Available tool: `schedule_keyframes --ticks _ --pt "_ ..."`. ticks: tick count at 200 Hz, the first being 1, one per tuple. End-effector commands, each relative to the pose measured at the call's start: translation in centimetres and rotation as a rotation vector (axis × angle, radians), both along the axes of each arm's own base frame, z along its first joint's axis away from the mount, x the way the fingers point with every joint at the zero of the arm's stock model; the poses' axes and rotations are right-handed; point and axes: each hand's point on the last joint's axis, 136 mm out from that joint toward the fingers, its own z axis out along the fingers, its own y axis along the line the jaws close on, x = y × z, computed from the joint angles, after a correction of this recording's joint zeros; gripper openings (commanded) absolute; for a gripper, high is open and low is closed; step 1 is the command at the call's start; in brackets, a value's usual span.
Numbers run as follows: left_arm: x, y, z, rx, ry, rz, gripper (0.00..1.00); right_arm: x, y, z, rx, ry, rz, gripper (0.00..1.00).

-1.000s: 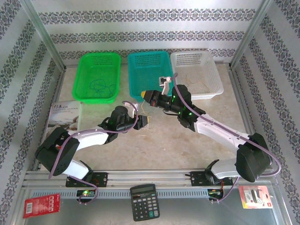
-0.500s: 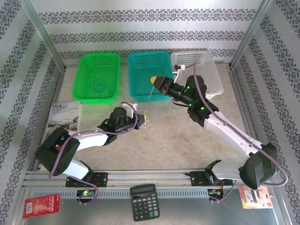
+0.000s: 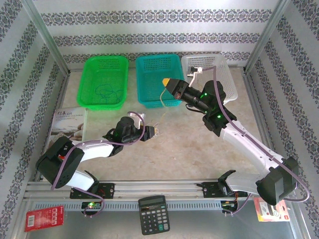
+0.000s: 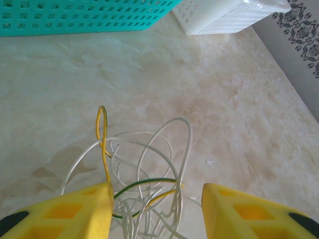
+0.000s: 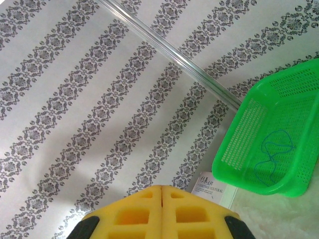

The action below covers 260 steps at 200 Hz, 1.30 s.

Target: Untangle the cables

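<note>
The cables point(image 4: 149, 164) are a small clump of pale white loops with a yellow and a dark green strand, lying on the table top. My left gripper point(image 4: 155, 211) stands open around the near side of the clump, and a yellow strand runs up along its left finger point(image 4: 75, 209). In the top view the clump point(image 3: 159, 130) lies at the tip of the left gripper point(image 3: 153, 132). My right gripper point(image 3: 167, 82) is raised over the front of the teal basket point(image 3: 149, 64) and is shut on a thin yellow strand point(image 3: 162, 98) that hangs below it. In its wrist view the right gripper point(image 5: 163, 209) shows its pads pressed together.
A green basket point(image 3: 89, 79) at the back left holds a thin blue wire point(image 5: 274, 149). At the back right stands a white basket point(image 3: 227, 79). A booklet point(image 3: 70, 122) lies at the left, and a calculator point(image 3: 152, 214) sits at the near edge.
My right gripper has lifted away from the clump and moved back over the teal basket, drawing out a yellow strand. The left gripper has shifted slightly by the clump.
</note>
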Motion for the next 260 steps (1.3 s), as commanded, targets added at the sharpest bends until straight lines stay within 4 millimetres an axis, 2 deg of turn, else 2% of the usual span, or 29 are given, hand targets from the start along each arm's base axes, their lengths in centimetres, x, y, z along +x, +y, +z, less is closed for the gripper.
schedule_keyframes --ticks 1,56,82,101,122,151,211,231,260 --pt "-0.7 0.2 0.1 0.019 -0.008 -0.013 0.52 -0.9 -0.1 0.8 0.019 -0.034 0.024 0.00" --pt "-1.2 0.9 2.4 0.004 -0.043 0.003 0.66 -0.4 -0.7 0.4 -0.010 -0.037 -0.008 0.00" --pt "-1.3 1.2 3.7 -0.007 -0.066 0.014 0.75 0.9 -1.7 0.0 -0.044 -0.038 -0.059 0.00" --pt "-1.5 1.5 4.4 -0.007 -0.073 0.022 0.82 2.6 -3.2 0.0 -0.075 -0.041 -0.116 0.00" --pt "-1.6 1.7 5.1 -0.011 -0.084 0.027 0.88 4.8 -5.2 0.1 -0.106 -0.039 -0.193 0.00" --pt "-1.6 2.2 5.8 -0.014 -0.094 0.052 1.00 8.5 -9.2 -0.2 -0.157 -0.040 -0.347 0.00" --pt "-1.4 4.0 6.6 0.004 -0.079 0.150 1.00 16.5 -19.3 -2.1 -0.234 -0.004 -0.669 0.00" --pt "-1.4 4.7 7.0 0.011 -0.068 0.188 1.00 18.5 -21.4 -3.1 -0.249 0.022 -0.722 0.00" --pt "-1.3 5.5 8.2 0.006 -0.053 0.231 1.00 21.1 -23.3 -5.3 -0.273 0.074 -0.759 0.00"
